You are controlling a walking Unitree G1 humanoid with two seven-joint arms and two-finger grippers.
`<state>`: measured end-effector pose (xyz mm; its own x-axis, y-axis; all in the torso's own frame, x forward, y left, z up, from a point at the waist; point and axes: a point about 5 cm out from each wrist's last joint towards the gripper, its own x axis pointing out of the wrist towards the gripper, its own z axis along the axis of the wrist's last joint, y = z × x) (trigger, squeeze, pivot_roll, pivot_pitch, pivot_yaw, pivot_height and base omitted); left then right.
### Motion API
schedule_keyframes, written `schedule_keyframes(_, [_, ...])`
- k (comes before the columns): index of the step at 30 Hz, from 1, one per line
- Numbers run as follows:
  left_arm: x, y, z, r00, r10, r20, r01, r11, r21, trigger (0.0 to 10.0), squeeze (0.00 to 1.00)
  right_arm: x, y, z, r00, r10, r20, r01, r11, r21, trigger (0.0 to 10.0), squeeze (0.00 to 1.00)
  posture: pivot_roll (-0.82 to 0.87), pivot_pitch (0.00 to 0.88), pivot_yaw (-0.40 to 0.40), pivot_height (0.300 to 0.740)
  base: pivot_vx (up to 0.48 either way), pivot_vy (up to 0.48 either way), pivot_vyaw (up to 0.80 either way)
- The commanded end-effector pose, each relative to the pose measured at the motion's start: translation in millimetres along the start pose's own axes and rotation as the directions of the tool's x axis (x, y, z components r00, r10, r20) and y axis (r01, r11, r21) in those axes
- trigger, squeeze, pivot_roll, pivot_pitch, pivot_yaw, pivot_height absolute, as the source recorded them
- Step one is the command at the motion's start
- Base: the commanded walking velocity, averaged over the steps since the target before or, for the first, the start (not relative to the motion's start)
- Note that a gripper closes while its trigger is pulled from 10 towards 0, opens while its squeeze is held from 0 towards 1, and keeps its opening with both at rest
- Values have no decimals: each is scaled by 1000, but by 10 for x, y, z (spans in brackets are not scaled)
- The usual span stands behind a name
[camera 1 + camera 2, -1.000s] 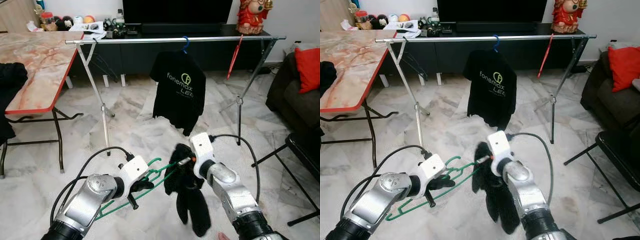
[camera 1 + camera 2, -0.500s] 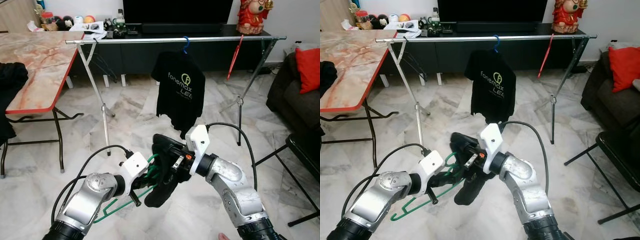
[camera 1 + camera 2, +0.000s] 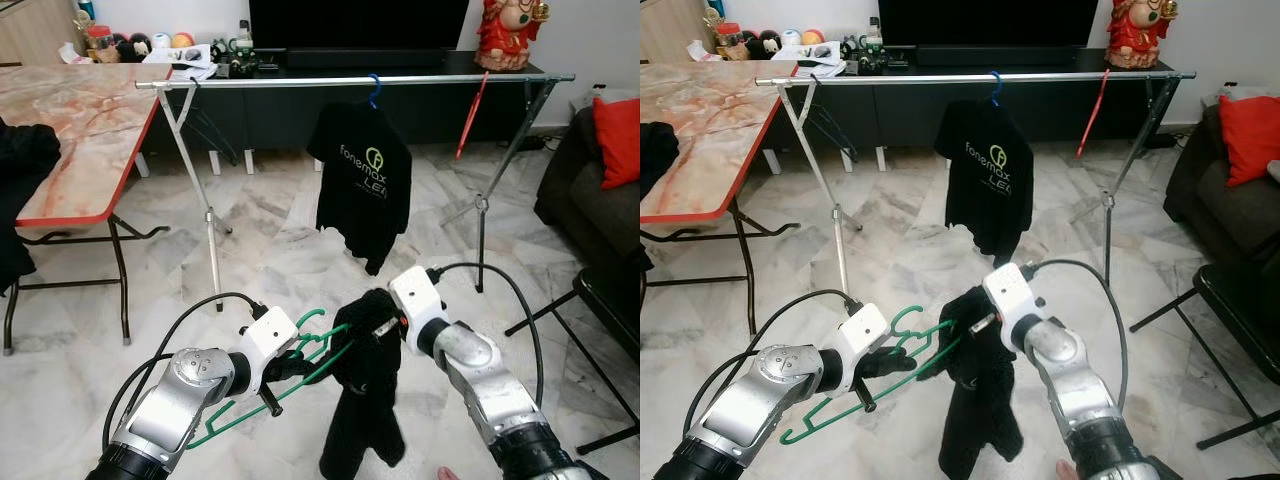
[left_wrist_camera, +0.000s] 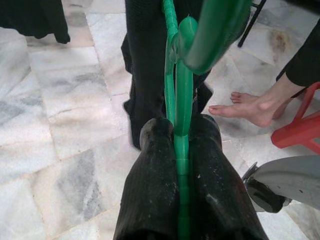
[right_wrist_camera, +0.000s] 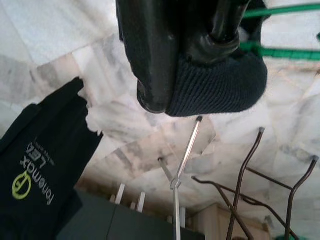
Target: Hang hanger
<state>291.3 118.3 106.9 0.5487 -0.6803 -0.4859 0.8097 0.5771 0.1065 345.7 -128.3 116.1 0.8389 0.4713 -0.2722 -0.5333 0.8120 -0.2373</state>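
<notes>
Both arms reach forward low over the marble floor (image 3: 90,330). The left pincer (image 3: 290,366) is clamped on a green hanger (image 3: 300,362); the right pincer (image 3: 372,325) grips a dark garment (image 3: 365,400) that drapes down off the hanger's right end. Farther off, a black T-shirt (image 3: 362,190) reading "fonemax" hangs on the metal rail (image 3: 300,82) — a red-edged worktop (image 3: 70,130) stands far left.

Home living room being shown: marble floor (image 3: 90,330) being spanned by drying rack (image 3: 350,80) with black T-shirt (image 3: 362,190) being hung; TV cabinet (image 3: 400,100), dark sofa (image 3: 580,190) with red cushion (image 3: 620,135), marble-top folding counter (image 3: 70,130) being seen alongside.
</notes>
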Motion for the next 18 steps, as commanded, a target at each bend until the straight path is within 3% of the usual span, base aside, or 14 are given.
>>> schedule_keyframes(1, [-38, -13, 2, 1000, -18, -9, 18, 1000, 17, 10000, 0, 14, -54, 42, 1000, -30, 7, 30, 999, -39, 10000, 0, 69, 89, -22, 740, 0, 0, 0])
schedule_keyframes(4, [-102, 37, -127, 994, 1, -113, 9, 996, 90, 10000, 0, 22, -156, -23, 992, -116, -44, 110, 988, -110, 10000, 0, 71, 90, -22, 740, 0, 0, 0])
schedule_keyframes(9, [-153, 72, -209, 982, 6, -191, 22, 989, 145, 10000, 0, 24, -163, -37, 991, -127, -52, 122, 988, -98, 10000, 0, 71, 89, -23, 740, 0, 0, 0])
schedule_keyframes(14, [-160, 38, -139, 990, -33, -138, 49, 992, 120, 10000, 0, 47, -135, -39, 992, -115, -47, 110, 990, -90, 10000, 0, 71, 89, -23, 740, 0, 0, 0])
schedule_keyframes(18, [-109, 61, -44, 998, 10, -69, -3, 995, 98, 10000, 0, 69, -102, -13, 995, -91, -33, 90, 995, -44, 10000, 0, 70, 85, -24, 740, 0, 0, 0])
